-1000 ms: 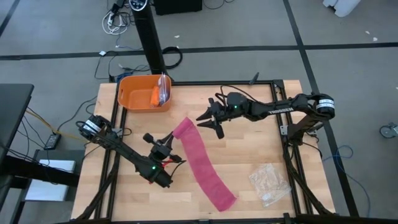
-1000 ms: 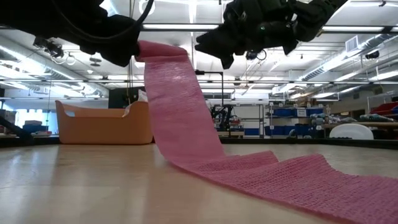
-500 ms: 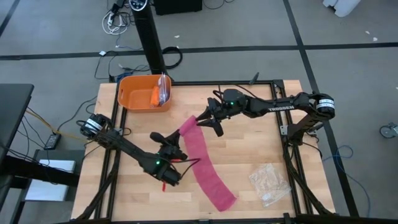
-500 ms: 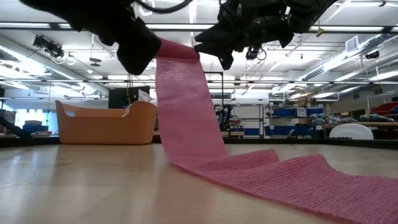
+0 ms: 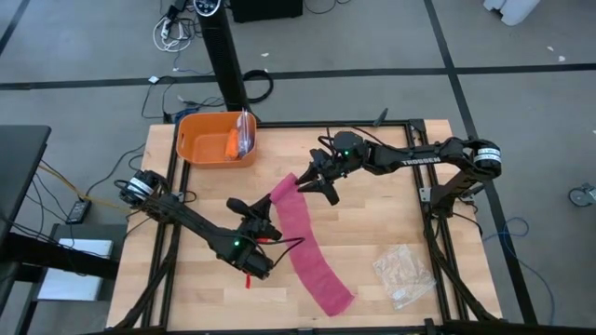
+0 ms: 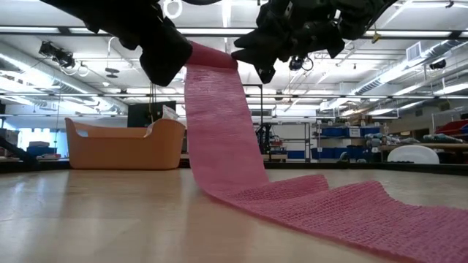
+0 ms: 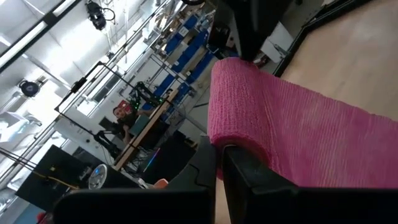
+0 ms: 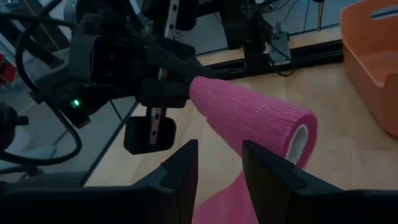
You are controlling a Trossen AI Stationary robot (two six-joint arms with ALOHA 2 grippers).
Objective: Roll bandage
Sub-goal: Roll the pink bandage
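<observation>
Bandage [image 5: 307,247], a magenta woven cloth strip, runs from table centre toward five o'clock, its rolled upper end lifted. Left gripper [image 5: 271,218], clenched on that roll, reaches from eight o'clock. Right gripper [image 5: 315,180], fingers parted, hovers just beside it from two o'clock.

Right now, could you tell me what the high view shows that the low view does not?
Only the high view shows the clear plastic bag, the contents of the orange tub, and the bandage's far end lying flat. Only the low view shows the bandage hanging as a raised sheet from its rolled end, and the room behind. Both show the left gripper shut on the roll, and the right gripper beside it.
</observation>
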